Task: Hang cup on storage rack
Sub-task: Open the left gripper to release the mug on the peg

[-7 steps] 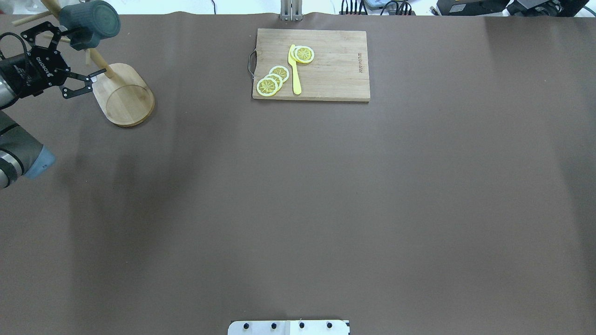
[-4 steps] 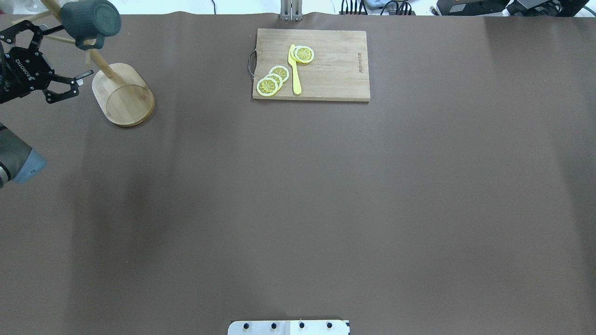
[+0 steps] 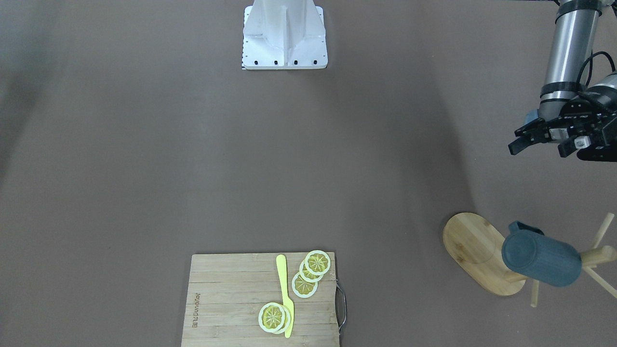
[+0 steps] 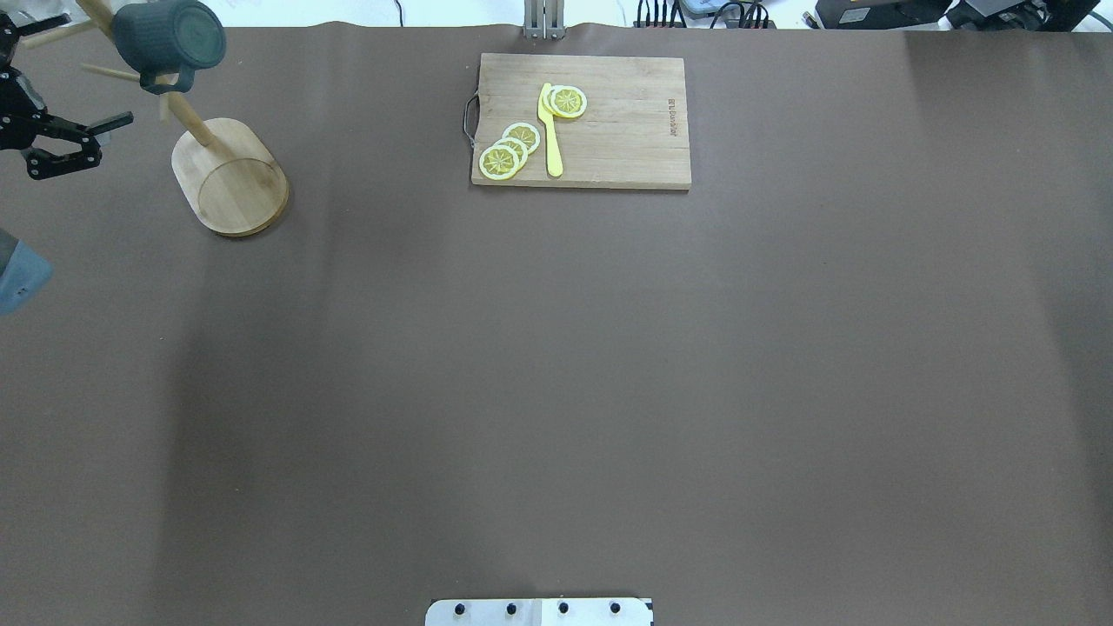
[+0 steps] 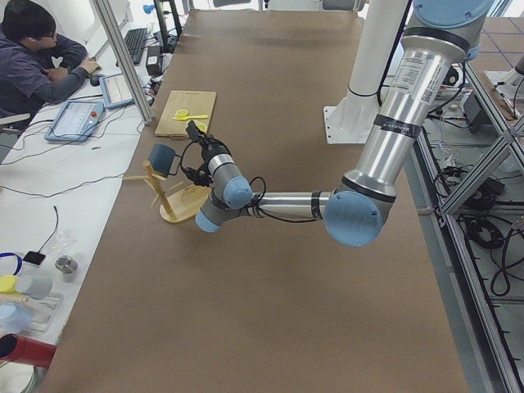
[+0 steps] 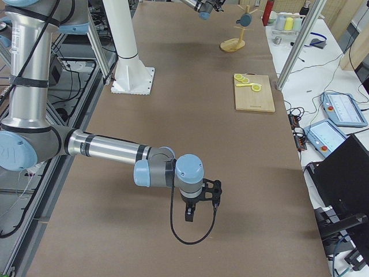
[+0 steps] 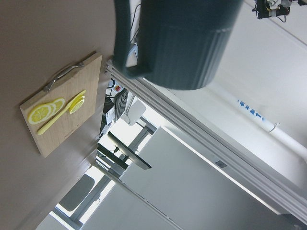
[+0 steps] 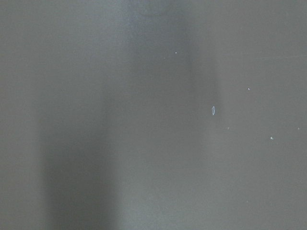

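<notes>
The dark teal cup (image 4: 165, 39) hangs upside down on a peg of the bamboo storage rack (image 4: 230, 178) at the table's far left; it also shows in the front-facing view (image 3: 540, 260) and fills the top of the left wrist view (image 7: 184, 43). My left gripper (image 4: 113, 135) is open and empty, to the left of the rack and apart from it and the cup; it also shows in the front-facing view (image 3: 536, 148). My right gripper (image 6: 190, 216) shows only in the exterior right view, low over the table near the robot's side; it is open.
A bamboo cutting board (image 4: 609, 130) with lemon slices (image 4: 509, 149) and a yellow knife (image 4: 549, 130) lies at the far middle of the table. The robot's white base plate (image 3: 284, 38) stands at the near edge. An operator sits beyond the table's far edge.
My left gripper has drawn back to the left, away from the rack, staying open. The cup has stayed hanging on its peg.
</notes>
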